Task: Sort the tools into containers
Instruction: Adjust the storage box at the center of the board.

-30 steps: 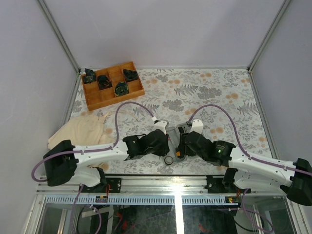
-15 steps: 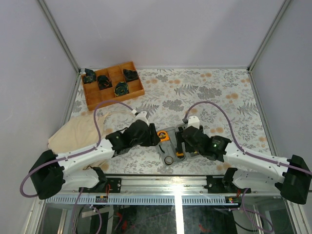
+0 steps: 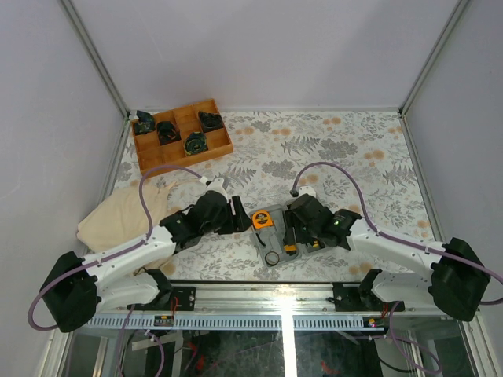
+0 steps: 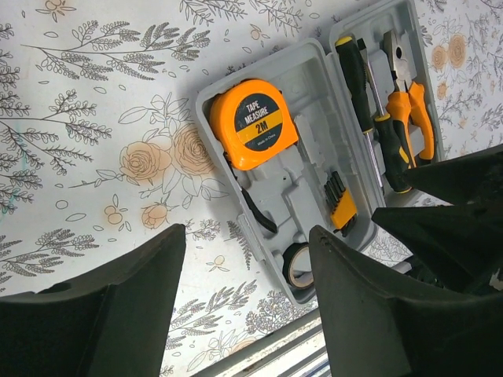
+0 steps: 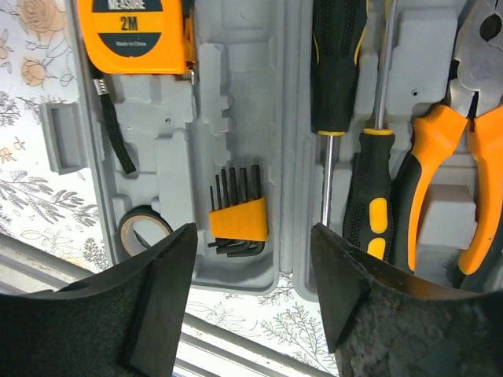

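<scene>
Near the 6 o'clock edge of the floral surface, seen from the top camera, the open grey tool case lies between the two hands, its long axis running roughly 12-to-6 with a slight lean toward 11. The left hand sits at its 9 o'clock just beside the left half, and the right hand sits at its 3 o'clock over the right half, so right is nearer; both hands are spread and pinch nothing. The tape measure, hex key set, black tape roll, screwdrivers and orange pliers all lie in moulded slots of the case, so sorting looks done and any next move likely turns on the 12-to-6 hinge line.
</scene>
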Controlling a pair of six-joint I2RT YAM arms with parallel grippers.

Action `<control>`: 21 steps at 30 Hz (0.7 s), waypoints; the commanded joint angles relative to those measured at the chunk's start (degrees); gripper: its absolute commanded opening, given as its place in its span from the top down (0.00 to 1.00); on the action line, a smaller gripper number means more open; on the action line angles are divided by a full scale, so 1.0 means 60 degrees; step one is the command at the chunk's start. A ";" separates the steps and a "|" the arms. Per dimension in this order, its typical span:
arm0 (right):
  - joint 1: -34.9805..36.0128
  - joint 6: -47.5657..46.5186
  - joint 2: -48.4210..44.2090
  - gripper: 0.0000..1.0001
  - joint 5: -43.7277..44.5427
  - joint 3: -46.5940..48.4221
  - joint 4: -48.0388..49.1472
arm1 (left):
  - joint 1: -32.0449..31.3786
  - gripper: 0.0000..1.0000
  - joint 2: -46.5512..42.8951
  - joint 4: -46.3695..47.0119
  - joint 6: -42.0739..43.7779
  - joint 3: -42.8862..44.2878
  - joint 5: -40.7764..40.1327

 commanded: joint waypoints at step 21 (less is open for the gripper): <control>-0.0354 0.0184 0.1384 0.50 -0.0141 -0.0271 0.0075 | 0.0075 0.35 -0.0218 0.0514 -0.0086 -0.0555 0.0644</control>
